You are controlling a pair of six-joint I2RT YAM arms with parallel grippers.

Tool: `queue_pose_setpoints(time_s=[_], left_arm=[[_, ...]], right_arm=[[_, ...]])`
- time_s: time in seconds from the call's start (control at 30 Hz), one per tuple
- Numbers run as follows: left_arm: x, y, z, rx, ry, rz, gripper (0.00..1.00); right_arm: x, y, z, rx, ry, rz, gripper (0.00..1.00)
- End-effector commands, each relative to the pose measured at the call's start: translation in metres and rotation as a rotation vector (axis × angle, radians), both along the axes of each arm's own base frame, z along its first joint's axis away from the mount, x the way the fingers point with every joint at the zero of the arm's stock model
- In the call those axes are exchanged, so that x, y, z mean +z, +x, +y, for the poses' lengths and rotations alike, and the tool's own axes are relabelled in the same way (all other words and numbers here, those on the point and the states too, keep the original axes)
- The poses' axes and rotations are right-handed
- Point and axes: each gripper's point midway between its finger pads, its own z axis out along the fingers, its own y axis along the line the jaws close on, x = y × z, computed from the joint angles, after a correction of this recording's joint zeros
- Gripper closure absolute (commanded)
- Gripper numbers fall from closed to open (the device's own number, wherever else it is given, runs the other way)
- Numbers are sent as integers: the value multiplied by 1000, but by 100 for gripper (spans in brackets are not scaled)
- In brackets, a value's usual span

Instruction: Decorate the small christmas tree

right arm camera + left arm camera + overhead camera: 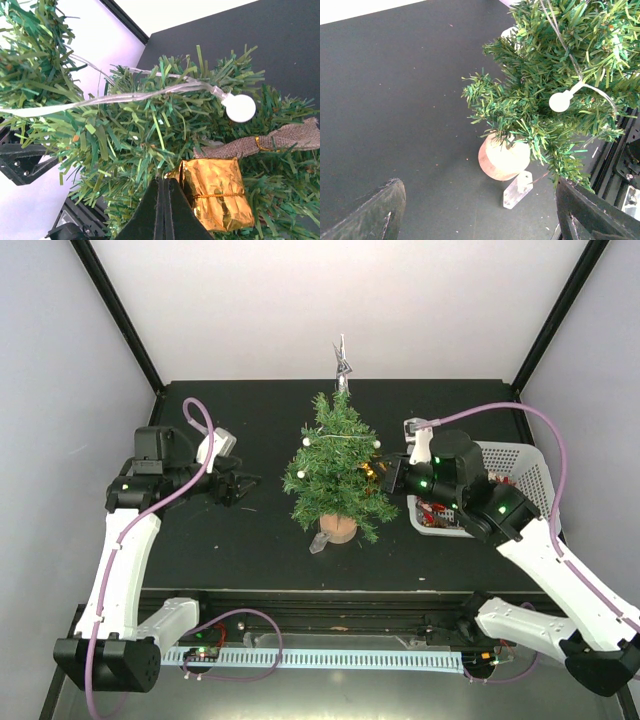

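I see the tree (338, 465) standing upright mid-way across the black table (250, 550) on its round tan base (339, 528): green, cone-shaped, bristly. It carries a silver topper (343, 362), a clear wire (150, 94) with white bulbs (240, 108) and a gold-foil gift (215, 199) on its right side

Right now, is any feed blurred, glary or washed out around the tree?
Top external: even light, small christmas tree sharp against the dark table. Left wrist: branches crisp, the left gripper's fingers soft at the bottom corners, top-left strip blown white. Right wrist: gold foil parcel glints, background wall washed out.
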Motion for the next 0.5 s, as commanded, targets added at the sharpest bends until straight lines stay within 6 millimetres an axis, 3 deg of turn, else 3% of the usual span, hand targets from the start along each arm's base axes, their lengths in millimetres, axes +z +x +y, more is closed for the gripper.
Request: queue_pose_setpoints(time_s=[0.0, 0.47], left_arm=[[6, -4, -1, -1, 0, -32, 17], [7, -6, -1, 3, 1, -45, 17]], right_arm=[[7, -9, 3, 29, 45, -2, 99], [3, -15, 9, 60, 68, 3, 99]])
